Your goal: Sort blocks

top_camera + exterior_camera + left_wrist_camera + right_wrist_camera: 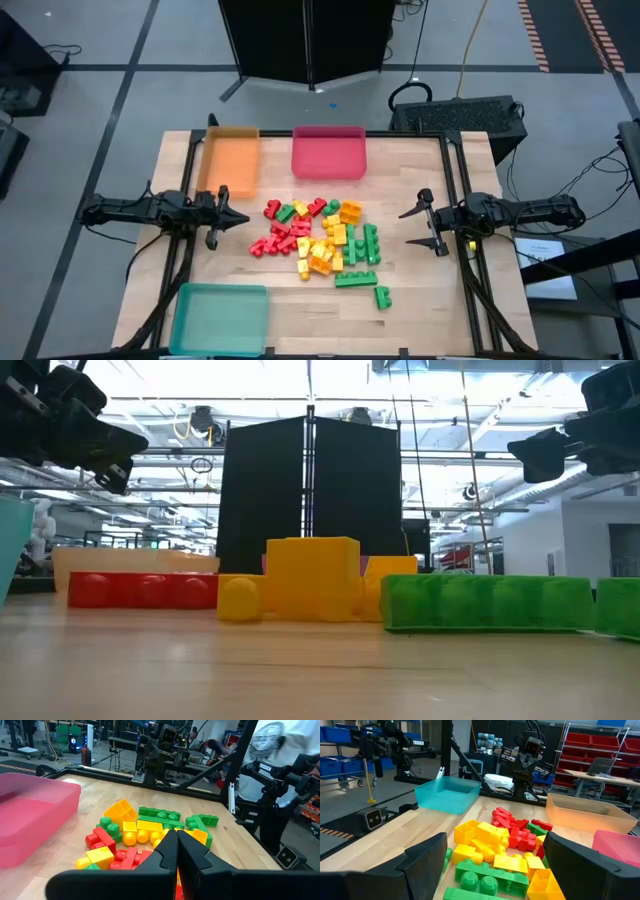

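My left fingers [240, 219] are pressed together on nothing, hovering above the wooden worktop [420, 300] just left of the heap. My right fingers [420, 222] are spread wide, empty, off the heap's right edge. The small studded plastic bricks [320, 238] in red, yellow-orange and green lie jumbled mid-worktop between my two arms, with two green ones [382, 296] strayed toward the near edge. A translucent orange rectangular tray [229, 160] and a translucent red tray [329, 152] sit along the far side; a teal tray [220, 318] sits at the near-left corner. Nothing lies between either hand and the heap.
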Controlling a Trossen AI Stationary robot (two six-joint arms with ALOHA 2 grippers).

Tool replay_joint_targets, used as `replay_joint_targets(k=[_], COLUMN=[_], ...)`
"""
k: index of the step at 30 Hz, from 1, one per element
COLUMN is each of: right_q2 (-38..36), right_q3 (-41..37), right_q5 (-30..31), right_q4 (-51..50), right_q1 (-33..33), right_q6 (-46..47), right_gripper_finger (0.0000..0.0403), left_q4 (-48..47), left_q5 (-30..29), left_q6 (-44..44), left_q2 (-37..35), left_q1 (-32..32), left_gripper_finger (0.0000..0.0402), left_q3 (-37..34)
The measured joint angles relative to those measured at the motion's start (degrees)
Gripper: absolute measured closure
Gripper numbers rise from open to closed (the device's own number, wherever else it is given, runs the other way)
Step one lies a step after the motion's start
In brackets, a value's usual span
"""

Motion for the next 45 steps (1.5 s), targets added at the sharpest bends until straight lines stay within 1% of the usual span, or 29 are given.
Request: replay_joint_targets(k=[30, 33, 35, 40, 43, 45], right_q2=[0.0, 0.0, 0.0, 0.0, 0.0, 0.0], right_q3=[0.0, 0.0, 0.0, 0.0, 0.0, 0.0], right_q5=[0.0, 0.0, 2.2, 8.3, 9.1, 9.7], right_q4=[0.0, 0.0, 0.0, 0.1, 0.1, 0.1], right_q1=[0.0, 0.0, 0.0, 0.0, 0.0, 0.0], right_q6=[0.0, 0.0, -0.2, 0.0, -1.2, -3.0], right_gripper_finger=[0.0081, 0.0081, 0.0081, 0.0081, 0.0081, 0.0081], left_q4=[0.0, 0.2, 0.3, 0.4, 0.9, 3.1], left_q5=[0.0, -4.6, -6.1, -6.1, -6.1, -6.1], left_q6=[0.1, 1.8, 1.6, 1.6, 1.6, 1.3], left_q2=[0.0, 0.0, 0.0, 0.0, 0.0, 0.0], left_q1=[0.0, 0.2, 0.2, 0.1, 0.1, 0.1], left_gripper_finger=[0.0398, 0.0398, 0.0398, 0.0398, 0.0398, 0.0398], left_q3=[0.0, 0.0, 0.0, 0.0, 0.0, -0.2])
